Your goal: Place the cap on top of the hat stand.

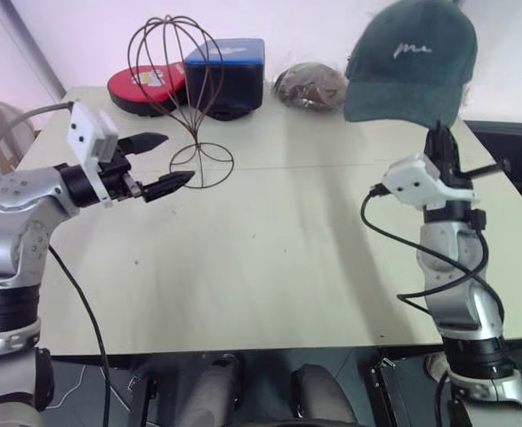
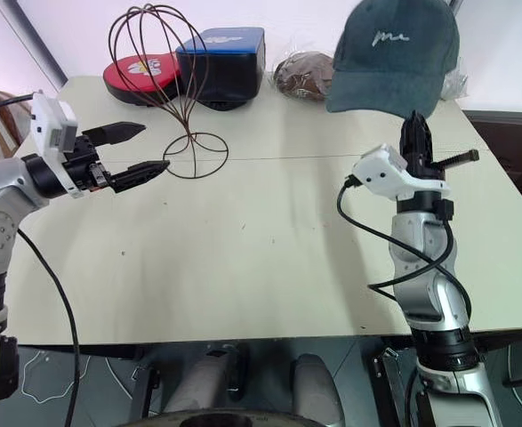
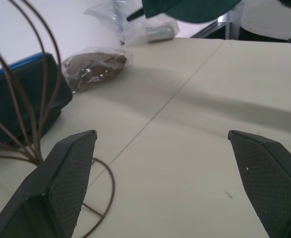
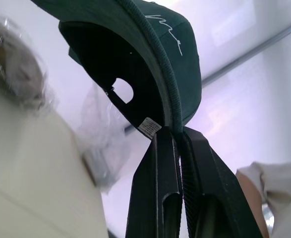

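You have one dark green cap (image 1: 411, 59) raised above the worktop's (image 1: 269, 258) far right corner, its rim clamped in your right end effector (image 4: 177, 136). One wire hat stand (image 1: 182, 98) stands near the far left edge; your left end effector (image 1: 159, 162), fingers apart, hovers just beside its ring base.

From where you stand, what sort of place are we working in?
Probably an indoor test or demo setup, not a shop: a plain cream rectangular table against a white wall holds one dark-brown wire hat stand, a blue-black box and a brown plastic-wrapped bundle.
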You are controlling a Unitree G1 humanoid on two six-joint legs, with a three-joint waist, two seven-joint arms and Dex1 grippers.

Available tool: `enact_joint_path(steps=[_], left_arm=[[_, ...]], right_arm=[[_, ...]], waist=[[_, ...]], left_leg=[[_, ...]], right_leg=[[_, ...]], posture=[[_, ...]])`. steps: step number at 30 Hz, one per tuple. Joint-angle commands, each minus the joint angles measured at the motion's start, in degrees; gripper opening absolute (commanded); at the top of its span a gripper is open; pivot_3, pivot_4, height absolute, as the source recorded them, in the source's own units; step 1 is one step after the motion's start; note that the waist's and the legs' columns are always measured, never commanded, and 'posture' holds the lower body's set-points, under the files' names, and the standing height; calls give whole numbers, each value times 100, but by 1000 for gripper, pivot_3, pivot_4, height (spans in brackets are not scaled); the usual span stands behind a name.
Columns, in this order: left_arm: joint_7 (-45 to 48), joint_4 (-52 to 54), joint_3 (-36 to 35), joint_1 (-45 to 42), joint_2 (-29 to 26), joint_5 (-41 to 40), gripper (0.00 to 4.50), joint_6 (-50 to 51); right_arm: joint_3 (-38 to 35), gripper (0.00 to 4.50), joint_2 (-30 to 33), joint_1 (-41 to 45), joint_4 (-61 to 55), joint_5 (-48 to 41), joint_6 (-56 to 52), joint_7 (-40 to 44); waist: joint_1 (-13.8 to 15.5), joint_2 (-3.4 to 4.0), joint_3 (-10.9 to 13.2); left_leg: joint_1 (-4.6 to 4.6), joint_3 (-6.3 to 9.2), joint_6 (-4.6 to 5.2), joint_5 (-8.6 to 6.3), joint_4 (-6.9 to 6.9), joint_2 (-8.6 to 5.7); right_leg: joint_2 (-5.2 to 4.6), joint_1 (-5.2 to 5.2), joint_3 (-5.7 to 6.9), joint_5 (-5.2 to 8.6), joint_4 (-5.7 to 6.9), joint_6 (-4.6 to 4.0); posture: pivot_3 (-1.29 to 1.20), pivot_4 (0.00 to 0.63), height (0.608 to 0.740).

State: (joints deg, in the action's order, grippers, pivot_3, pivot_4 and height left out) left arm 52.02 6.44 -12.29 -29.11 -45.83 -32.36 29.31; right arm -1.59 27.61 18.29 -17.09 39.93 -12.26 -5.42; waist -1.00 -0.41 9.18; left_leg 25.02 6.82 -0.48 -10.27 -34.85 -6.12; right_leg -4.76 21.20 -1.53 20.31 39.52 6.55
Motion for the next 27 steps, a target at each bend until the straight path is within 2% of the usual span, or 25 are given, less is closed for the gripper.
enact_joint_path(steps=[1, 11, 17, 27], left_arm=[[-402, 116, -435, 190, -1, 148, 4500, -188], [-917, 83, -1160, 920, -40, 202, 4500, -281], [-1188, -46, -1475, 1314, 46, 234, 4500, -364], [-1446, -259, -1609, 1748, 225, 299, 4500, -559]], right_arm=[[165, 53, -137, 816, -213, -151, 139, 183], [1027, 53, -950, 2341, 906, -143, 689, 36], [1222, 53, -1249, 3013, 1577, -199, 1064, -181], [1458, 53, -1719, 3818, 2183, -275, 1335, -302]], waist=[[-30, 1, 1], [-16, 1, 1], [-16, 0, 2], [-30, 0, 1]], left_leg=[[0, -5, 0, 0, 5, 0], [1, -6, -25, 15, 21, 1], [1, -3, -28, 16, 21, 1], [1, -3, -50, 30, 51, 1]], right_leg=[[-2, -2, -5, 0, 3, 0], [-1, 18, -12, 1, 5, -2], [-1, 18, -10, 0, 5, -3], [-1, 34, -11, -2, 5, -6]], posture=[[0, 150, 740], [0, 150, 740], [0, 150, 740], [0, 150, 740]])
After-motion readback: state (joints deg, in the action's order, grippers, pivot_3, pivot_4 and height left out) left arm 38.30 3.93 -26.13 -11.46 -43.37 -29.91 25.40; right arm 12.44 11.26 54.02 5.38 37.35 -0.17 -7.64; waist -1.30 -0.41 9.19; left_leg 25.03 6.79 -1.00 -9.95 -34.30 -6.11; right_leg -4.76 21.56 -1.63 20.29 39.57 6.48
